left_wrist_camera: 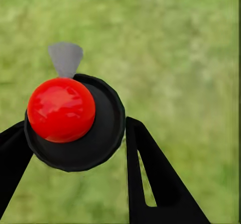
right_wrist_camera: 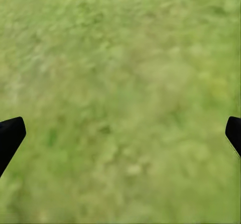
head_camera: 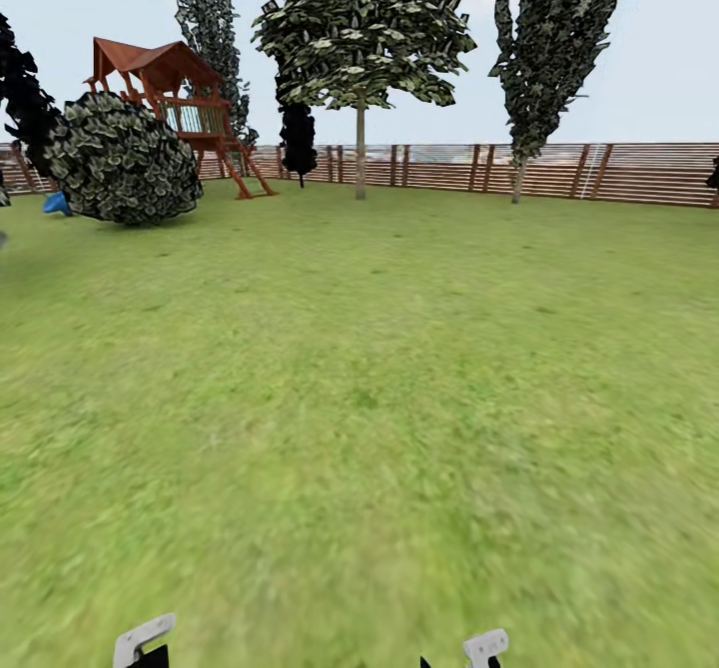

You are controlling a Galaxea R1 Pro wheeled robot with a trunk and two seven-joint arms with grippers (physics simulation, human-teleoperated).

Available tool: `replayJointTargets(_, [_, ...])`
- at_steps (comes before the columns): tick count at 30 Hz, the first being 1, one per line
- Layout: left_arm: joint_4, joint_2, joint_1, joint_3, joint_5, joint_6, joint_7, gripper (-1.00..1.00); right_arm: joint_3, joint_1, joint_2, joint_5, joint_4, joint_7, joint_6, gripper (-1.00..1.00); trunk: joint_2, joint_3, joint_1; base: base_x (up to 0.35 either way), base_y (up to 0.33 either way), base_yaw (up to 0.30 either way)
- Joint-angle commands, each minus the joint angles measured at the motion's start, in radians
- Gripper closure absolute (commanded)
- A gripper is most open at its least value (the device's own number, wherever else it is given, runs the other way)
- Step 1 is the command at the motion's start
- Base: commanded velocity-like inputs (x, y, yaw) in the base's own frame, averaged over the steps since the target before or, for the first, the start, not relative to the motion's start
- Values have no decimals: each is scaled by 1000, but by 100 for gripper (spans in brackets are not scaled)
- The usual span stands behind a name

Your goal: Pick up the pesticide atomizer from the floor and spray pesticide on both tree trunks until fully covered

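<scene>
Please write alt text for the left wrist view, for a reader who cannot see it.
A black round object with a glossy red ball on it and a small grey tip sits between the left gripper's black fingers, above blurred green grass. What the object is cannot be told.

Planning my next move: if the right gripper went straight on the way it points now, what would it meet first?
Only grass: the right gripper, fingers wide apart, looks onto bare lawn with nothing between. How far off the ground lies is unclear.

No text, label or number can be read anywhere here
</scene>
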Motion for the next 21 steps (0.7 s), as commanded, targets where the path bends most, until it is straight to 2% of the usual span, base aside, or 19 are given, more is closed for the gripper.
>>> replayJointTargets(1, [1,0,-1,-3,6,-4,3,100,-9,0,0,6,1,4,-2,-100,0,-1,0,305,0,0])
replayJointTargets(21, [-9,-10,-1,-6,6,-4,4,100,-9,0,1,5,-1,2,-3,-100,0,-1,0,335,0,0])
